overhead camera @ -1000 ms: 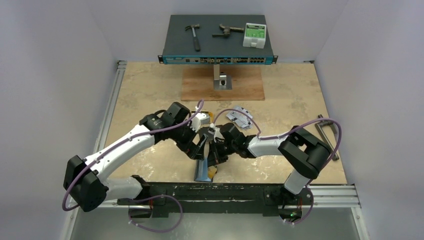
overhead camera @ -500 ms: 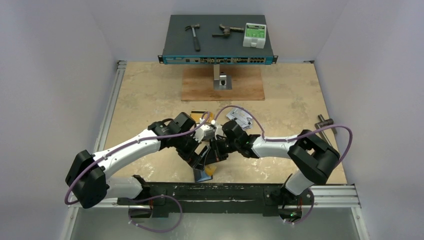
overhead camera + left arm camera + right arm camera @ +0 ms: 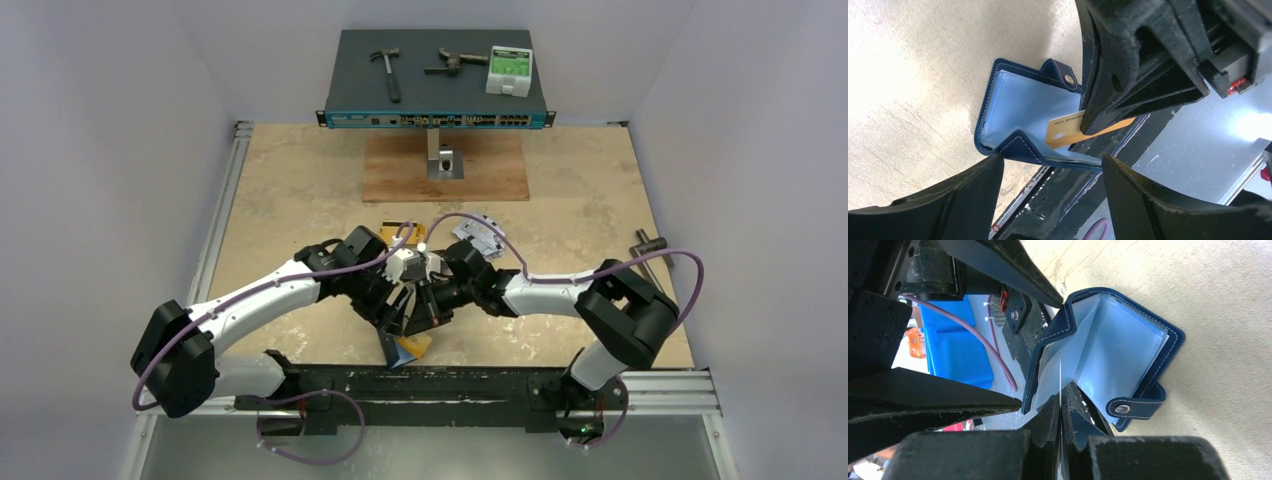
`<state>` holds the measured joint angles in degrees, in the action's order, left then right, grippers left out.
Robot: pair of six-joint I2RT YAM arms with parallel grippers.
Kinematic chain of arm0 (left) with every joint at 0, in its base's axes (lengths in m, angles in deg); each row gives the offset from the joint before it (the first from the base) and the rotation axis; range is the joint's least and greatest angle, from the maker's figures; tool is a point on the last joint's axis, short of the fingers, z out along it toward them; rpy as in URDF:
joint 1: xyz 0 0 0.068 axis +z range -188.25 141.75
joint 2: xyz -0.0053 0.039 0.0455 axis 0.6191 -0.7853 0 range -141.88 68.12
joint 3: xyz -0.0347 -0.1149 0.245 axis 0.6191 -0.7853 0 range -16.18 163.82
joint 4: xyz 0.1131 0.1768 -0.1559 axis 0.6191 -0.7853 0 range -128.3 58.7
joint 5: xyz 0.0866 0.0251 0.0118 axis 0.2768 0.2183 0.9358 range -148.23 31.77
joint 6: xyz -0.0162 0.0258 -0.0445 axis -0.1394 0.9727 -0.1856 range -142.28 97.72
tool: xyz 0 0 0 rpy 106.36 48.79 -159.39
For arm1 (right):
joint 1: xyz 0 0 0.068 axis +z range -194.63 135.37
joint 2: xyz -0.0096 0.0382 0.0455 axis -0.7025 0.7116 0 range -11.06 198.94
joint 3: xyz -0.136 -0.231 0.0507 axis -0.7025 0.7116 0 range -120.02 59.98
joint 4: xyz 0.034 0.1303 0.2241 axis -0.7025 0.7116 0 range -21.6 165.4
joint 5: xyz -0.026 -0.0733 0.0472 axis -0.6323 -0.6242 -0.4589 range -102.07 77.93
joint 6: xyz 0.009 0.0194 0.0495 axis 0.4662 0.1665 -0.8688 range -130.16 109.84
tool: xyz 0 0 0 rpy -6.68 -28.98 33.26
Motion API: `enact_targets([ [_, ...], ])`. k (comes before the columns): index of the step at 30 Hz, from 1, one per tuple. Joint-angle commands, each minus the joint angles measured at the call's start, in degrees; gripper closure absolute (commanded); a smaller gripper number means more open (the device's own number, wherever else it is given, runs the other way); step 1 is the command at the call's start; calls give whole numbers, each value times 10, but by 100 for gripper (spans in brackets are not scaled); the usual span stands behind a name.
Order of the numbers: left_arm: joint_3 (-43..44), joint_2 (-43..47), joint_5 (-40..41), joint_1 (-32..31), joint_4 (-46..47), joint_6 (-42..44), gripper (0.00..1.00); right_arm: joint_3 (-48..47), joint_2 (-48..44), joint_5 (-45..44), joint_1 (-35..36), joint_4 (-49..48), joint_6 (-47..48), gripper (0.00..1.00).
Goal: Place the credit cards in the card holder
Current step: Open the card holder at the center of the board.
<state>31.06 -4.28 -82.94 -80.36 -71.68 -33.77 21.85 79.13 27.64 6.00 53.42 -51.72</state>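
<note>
Gold plastic is being pinched: a gold card [image 3: 1065, 131] is being gripped tightly by the clenched right fingers [image 3: 1128, 75]. Its free end is being presented over the pale blue lining of the opened navy card holder [image 3: 1013, 115], from the holder's 3 o'clock side in the left wrist view. The holder is being carried by the worktop [image 3: 300, 180] at its 6 o'clock edge. The left fingers [image 3: 948, 200] are being held partly open, the holder's folded flap being flanked at their 12 o'clock; whether it is being touched cannot be told. Silver-grey cards [image 3: 480, 232] are lying at the wrists' 12 o'clock.
</note>
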Motion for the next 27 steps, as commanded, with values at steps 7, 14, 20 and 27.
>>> enact_targets([
  [7, 5, 24, 13, 2, -28, -24, 47, 0, 17, 47, 3, -40, 1, 100],
  [14, 3, 1, 1, 1, 2, -18, 66, -4, 29, 43, 2, -28, 9, 100],
  [20, 43, -21, 15, -1, 8, 46, 60, -5, 57, 16, 3, 9, 46, 100],
  [27, 104, -38, 21, -13, -75, 195, 3, -4, 101, -2, 3, 10, 67, 100],
])
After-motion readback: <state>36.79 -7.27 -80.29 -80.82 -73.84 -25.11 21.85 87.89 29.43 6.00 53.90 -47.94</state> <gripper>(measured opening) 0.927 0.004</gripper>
